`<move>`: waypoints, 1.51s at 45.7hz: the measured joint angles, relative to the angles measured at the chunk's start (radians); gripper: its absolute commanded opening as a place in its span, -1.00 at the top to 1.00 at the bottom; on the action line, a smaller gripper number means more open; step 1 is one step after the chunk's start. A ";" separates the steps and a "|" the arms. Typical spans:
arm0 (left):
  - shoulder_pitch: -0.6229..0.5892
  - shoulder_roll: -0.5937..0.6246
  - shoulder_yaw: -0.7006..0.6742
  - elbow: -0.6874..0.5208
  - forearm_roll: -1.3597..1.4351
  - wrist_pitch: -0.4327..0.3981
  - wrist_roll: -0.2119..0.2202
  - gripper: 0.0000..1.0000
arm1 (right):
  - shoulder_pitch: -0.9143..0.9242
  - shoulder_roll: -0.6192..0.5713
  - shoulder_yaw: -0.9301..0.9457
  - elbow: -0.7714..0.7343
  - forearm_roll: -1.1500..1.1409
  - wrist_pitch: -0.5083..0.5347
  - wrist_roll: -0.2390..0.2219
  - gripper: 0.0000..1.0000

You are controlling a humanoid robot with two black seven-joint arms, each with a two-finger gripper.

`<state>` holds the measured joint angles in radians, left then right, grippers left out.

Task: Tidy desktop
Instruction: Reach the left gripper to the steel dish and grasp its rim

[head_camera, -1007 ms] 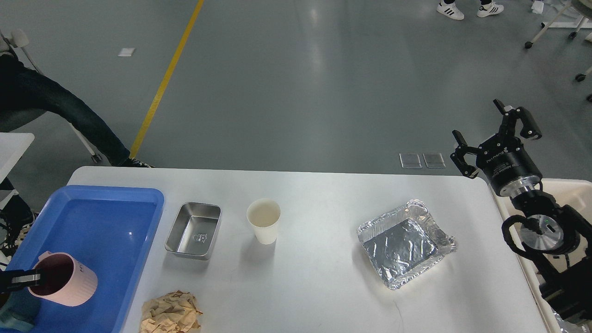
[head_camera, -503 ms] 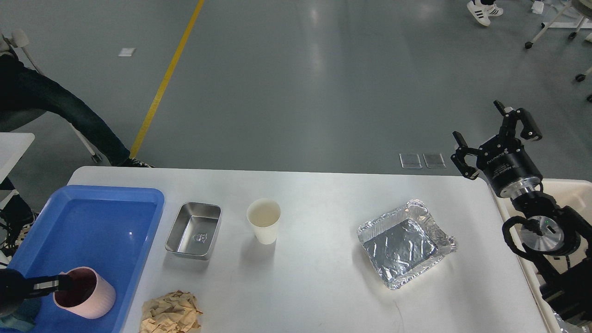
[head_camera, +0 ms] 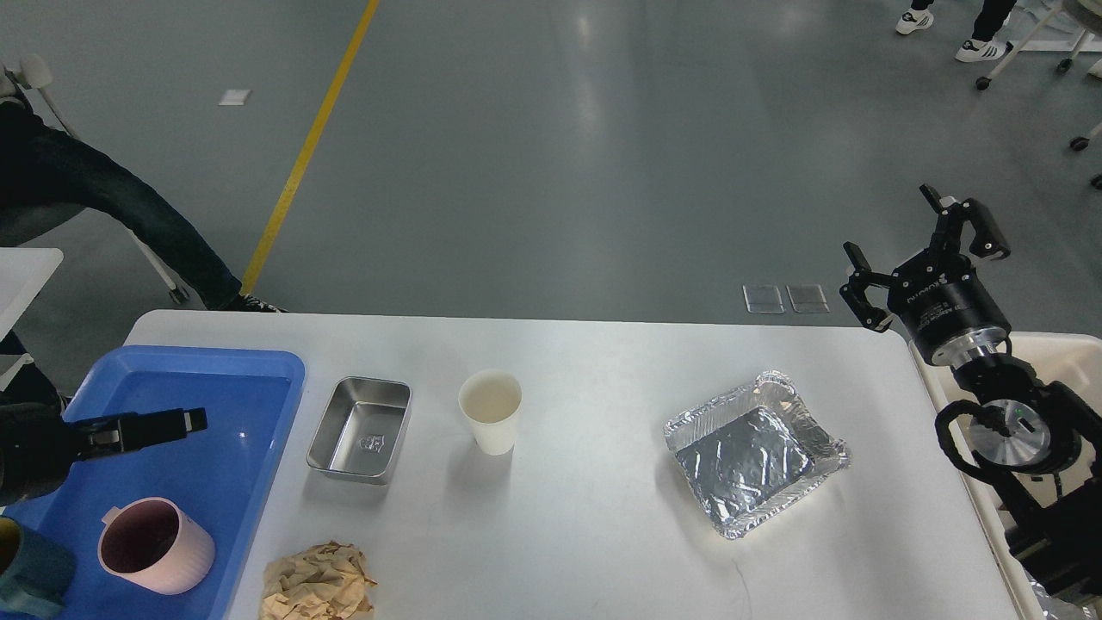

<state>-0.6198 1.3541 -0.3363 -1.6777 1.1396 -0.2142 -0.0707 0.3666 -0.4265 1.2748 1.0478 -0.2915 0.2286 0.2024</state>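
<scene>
The left gripper [head_camera: 185, 422] hovers over the tray [head_camera: 258, 366], pointing to 3 o'clock, its opening unclear. The right gripper [head_camera: 921, 250] is raised beyond the desktop [head_camera: 585, 517], spread wide, empty.

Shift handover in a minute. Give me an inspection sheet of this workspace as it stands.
Surface: desktop, white, mostly bare.
Job's things: pink mug upright in blue tray; steel tin, paper cup, foil tray and crumpled brown paper on the desktop.
Clutter: teal object at the tray's near corner, cut off.
Hands: left hand above the tray, holding nothing, opening unclear; right hand open, raised past the right edge.
Cables: black loops at the right arm's wrist.
Surroundings: beige bin on the right; person seated far left; yellow floor line.
</scene>
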 measured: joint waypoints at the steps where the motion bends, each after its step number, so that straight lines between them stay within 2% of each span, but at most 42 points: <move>1: 0.000 0.004 -0.012 -0.015 0.000 0.012 -0.004 -0.94 | 0.000 0.000 0.000 0.000 0.000 0.000 0.000 -1.00; 11: 0.001 0.032 -0.036 -0.085 0.002 0.152 -0.014 -0.94 | -0.006 -0.003 0.000 0.000 0.000 0.000 0.000 -1.00; 21: 0.002 0.068 -0.038 -0.087 0.003 0.202 -0.069 -0.94 | -0.008 -0.016 -0.001 -0.001 0.000 0.000 0.000 -1.00; 27: 0.001 0.065 -0.038 -0.086 0.001 0.200 -0.074 -0.94 | -0.009 -0.016 -0.002 -0.003 -0.001 0.000 0.000 -1.00; 32: -0.001 0.023 -0.038 -0.074 -0.006 0.165 -0.046 -0.94 | -0.009 -0.014 -0.002 -0.003 -0.007 0.000 0.000 -1.00; 36: -0.009 -0.046 -0.037 -0.042 -0.008 0.129 0.006 -0.94 | -0.009 -0.015 -0.002 -0.003 -0.013 0.000 0.000 -1.00; 40: -0.019 -0.162 -0.028 0.019 -0.009 0.112 0.085 -0.94 | -0.010 -0.018 -0.002 -0.002 -0.015 0.000 0.000 -1.00; 43: -0.022 -0.242 -0.025 0.074 -0.006 0.107 0.125 -0.94 | -0.012 -0.024 -0.002 -0.002 -0.015 0.000 0.000 -1.00; 46: -0.024 -0.310 -0.024 0.129 0.002 0.097 0.147 -0.94 | -0.015 -0.027 -0.002 -0.002 -0.015 0.000 0.000 -1.00; 55: -0.044 -0.434 0.002 0.285 0.007 0.041 0.156 -0.94 | -0.024 -0.038 0.001 -0.001 -0.015 0.000 0.000 -1.00; 69: -0.153 -0.575 0.182 0.521 0.008 -0.016 0.129 -0.94 | -0.031 -0.040 0.004 -0.001 -0.015 0.000 0.002 -1.00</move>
<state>-0.7727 0.7795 -0.1539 -1.1570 1.1477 -0.2301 0.0584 0.3361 -0.4664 1.2787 1.0466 -0.3068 0.2285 0.2041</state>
